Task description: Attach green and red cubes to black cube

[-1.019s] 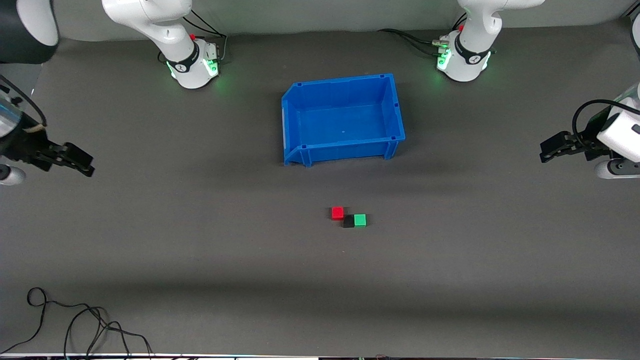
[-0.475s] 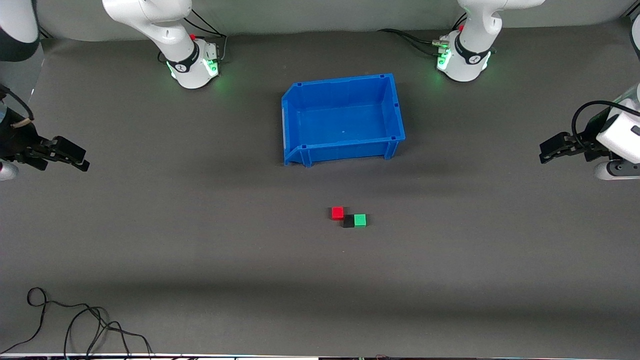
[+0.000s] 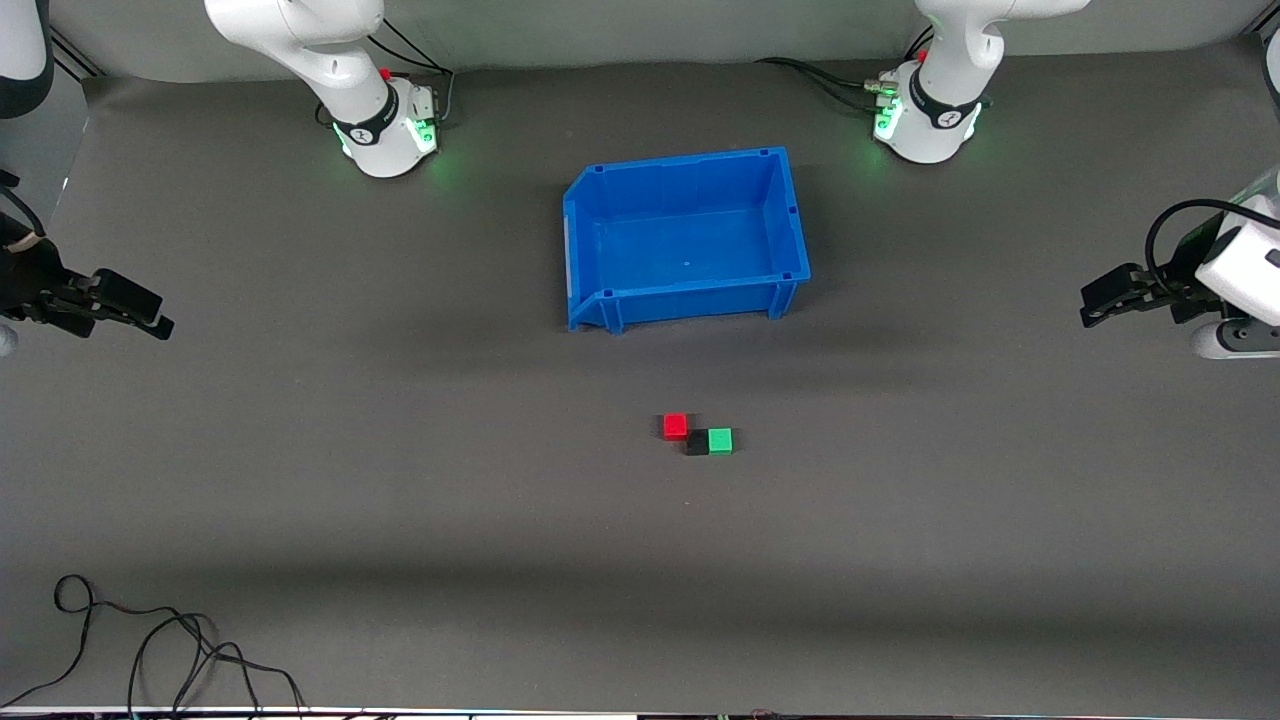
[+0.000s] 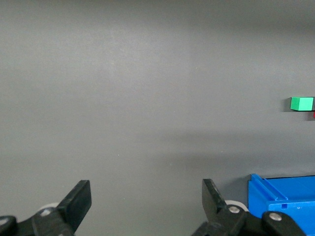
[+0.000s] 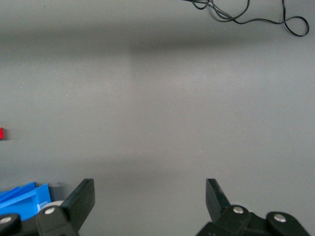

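Front view: the black cube point(image 3: 696, 443) sits mid-tabletop point(image 3: 400, 480), green cube point(image 3: 720, 440) touching one side, red cube point(image 3: 676, 426) at its corner; a blue bin point(image 3: 790, 215) lies toward the bases' edge. Left wrist view: left claw point(image 4: 146, 201) spread wide, holding nothing. Right wrist view: right claw point(image 5: 149, 200) likewise wide.

Left wrist view: the green cube point(image 4: 301, 103) sits at the frame edge, the red cube point(image 4: 313, 115) is cut to a sliver, and the black cube cannot be made out. The blue bin point(image 4: 283, 204) shows one corner only. Right wrist view: the red cube point(image 5: 1, 133) is cropped. Front view: the right gripper point(image 3: 140, 313) arm runs out of frame.
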